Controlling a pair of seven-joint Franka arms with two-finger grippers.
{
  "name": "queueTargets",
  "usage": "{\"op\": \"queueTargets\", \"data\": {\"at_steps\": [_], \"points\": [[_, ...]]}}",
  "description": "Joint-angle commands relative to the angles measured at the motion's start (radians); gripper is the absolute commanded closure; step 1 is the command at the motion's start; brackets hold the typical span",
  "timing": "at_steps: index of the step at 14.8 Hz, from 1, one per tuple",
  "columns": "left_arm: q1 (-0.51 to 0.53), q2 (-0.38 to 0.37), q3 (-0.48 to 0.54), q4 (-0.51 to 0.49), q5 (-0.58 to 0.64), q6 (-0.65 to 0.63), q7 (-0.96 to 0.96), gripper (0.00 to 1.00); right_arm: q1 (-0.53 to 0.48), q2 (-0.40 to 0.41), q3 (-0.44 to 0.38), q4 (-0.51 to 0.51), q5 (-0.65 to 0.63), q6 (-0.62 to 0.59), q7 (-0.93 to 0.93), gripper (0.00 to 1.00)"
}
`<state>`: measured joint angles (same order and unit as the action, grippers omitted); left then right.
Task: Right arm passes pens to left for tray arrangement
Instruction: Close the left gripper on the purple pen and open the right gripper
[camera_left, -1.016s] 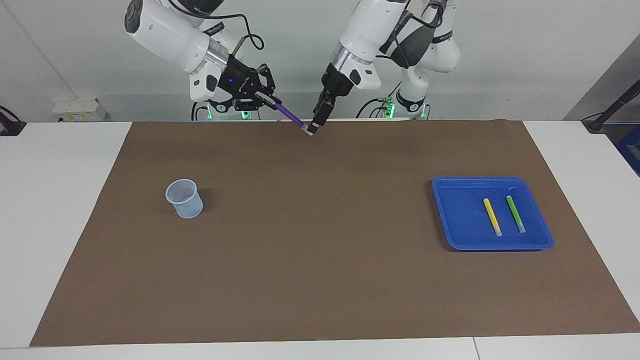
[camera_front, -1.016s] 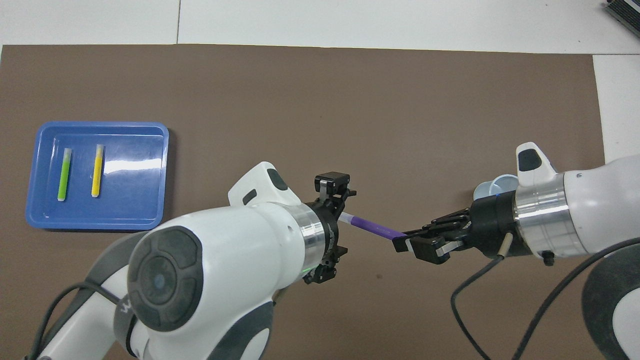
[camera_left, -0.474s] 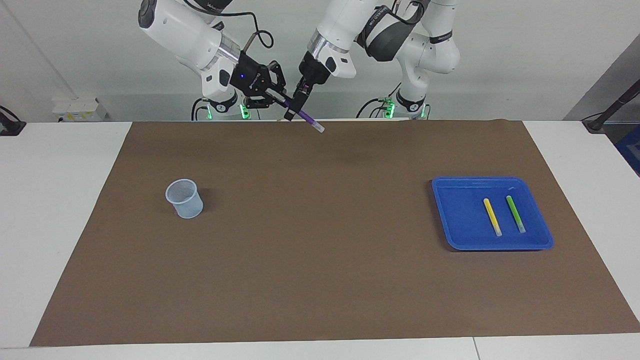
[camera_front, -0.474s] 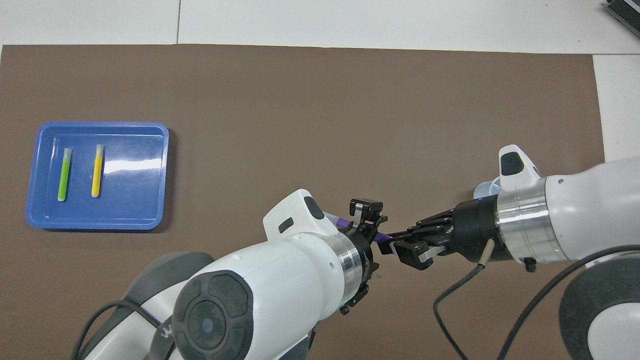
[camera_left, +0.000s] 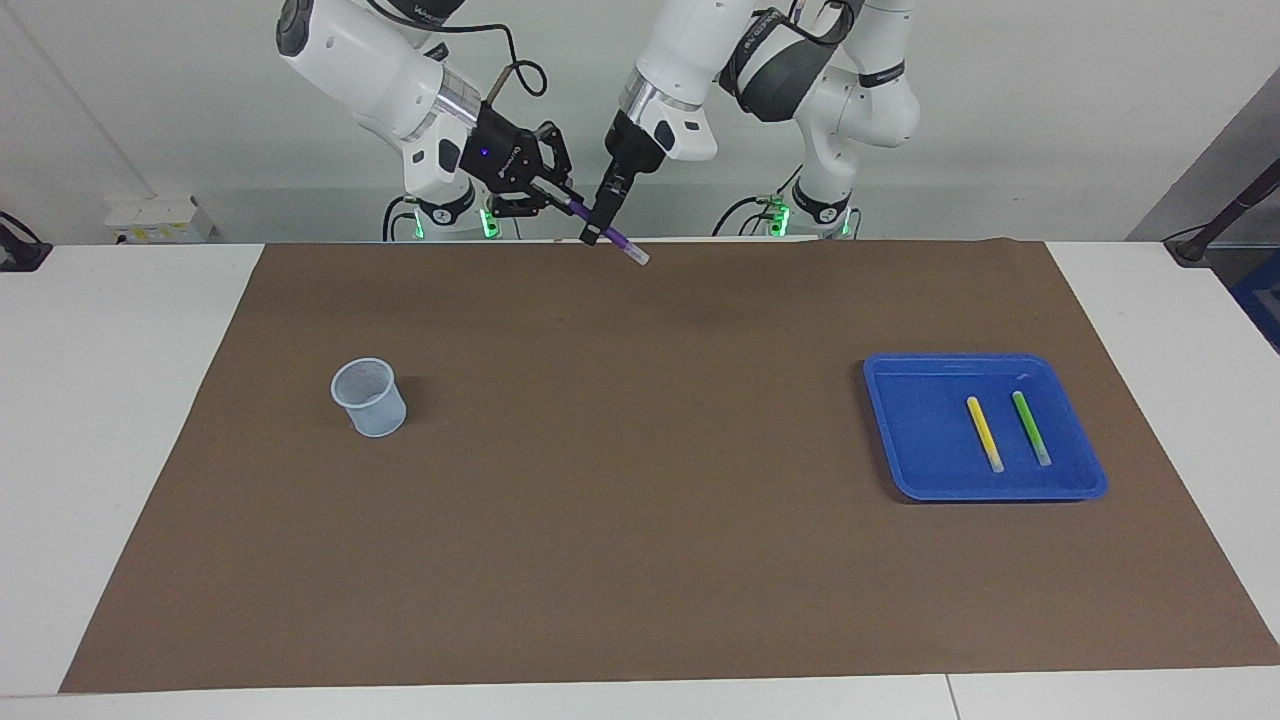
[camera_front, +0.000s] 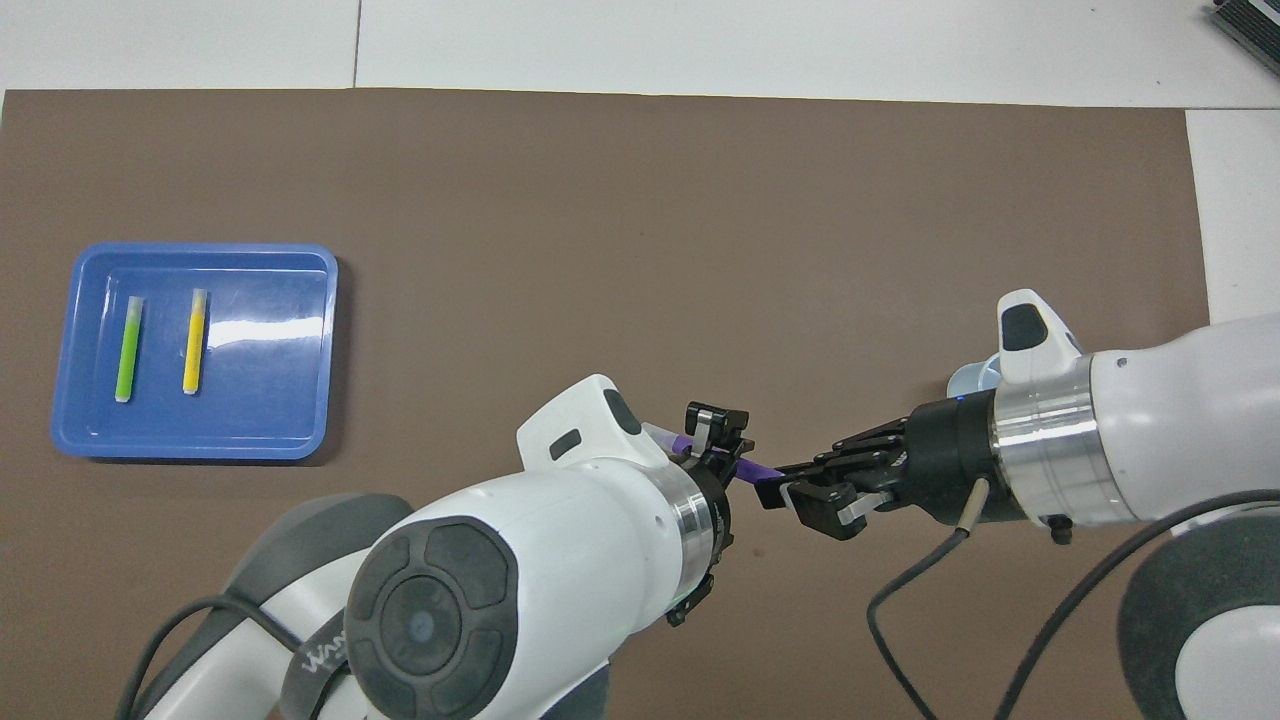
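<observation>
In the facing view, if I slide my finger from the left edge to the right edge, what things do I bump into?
Cup → right gripper → purple pen → blue tray → yellow pen → green pen.

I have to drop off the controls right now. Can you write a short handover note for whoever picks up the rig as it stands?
Right gripper: shut on the purple pen, in the air over the robots' edge of the brown mat.
Left gripper: closing around the same pen's middle; only the right one grips it yet.
Blue tray: toward the left arm's end, holding the yellow pen and green pen side by side.
Cup: toward the right arm's end; no pen shows in it.
Done: two pens placed.
Left: right gripper releases, left arm lays the purple pen in the tray beside the others.
</observation>
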<state>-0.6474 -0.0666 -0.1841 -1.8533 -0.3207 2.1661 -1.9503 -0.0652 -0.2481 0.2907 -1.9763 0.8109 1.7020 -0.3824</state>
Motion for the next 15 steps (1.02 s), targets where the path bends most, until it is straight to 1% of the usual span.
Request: {"op": "queueTargets", "data": {"at_steps": [1,3,7,8,9,11,15], "points": [[0.006,0.005,0.006,0.037,0.015,-0.054,0.014,0.26,-0.007,-0.011,0.002,-0.010,0.027,0.011,-0.027,1.00],[0.006,0.004,0.006,0.033,0.015,-0.048,0.014,0.29,-0.007,-0.011,0.002,-0.010,0.027,0.011,-0.027,1.00],[0.005,0.004,0.006,0.029,0.015,-0.042,0.013,0.44,-0.007,-0.011,0.002,-0.010,0.027,0.013,-0.027,1.00],[0.005,0.004,0.006,0.026,0.017,-0.037,0.011,0.51,-0.007,-0.011,0.002,-0.010,0.028,0.015,-0.027,1.00],[0.005,0.004,0.008,0.026,0.019,-0.037,0.013,0.63,-0.007,-0.011,0.002,-0.010,0.028,0.015,-0.027,1.00],[0.003,0.005,0.006,0.029,0.061,-0.038,0.013,0.99,-0.007,-0.011,0.002,-0.010,0.028,0.015,-0.027,1.00],[0.003,0.005,0.006,0.032,0.086,-0.038,0.013,1.00,-0.007,-0.011,0.002,-0.010,0.028,0.015,-0.030,1.00]]}}
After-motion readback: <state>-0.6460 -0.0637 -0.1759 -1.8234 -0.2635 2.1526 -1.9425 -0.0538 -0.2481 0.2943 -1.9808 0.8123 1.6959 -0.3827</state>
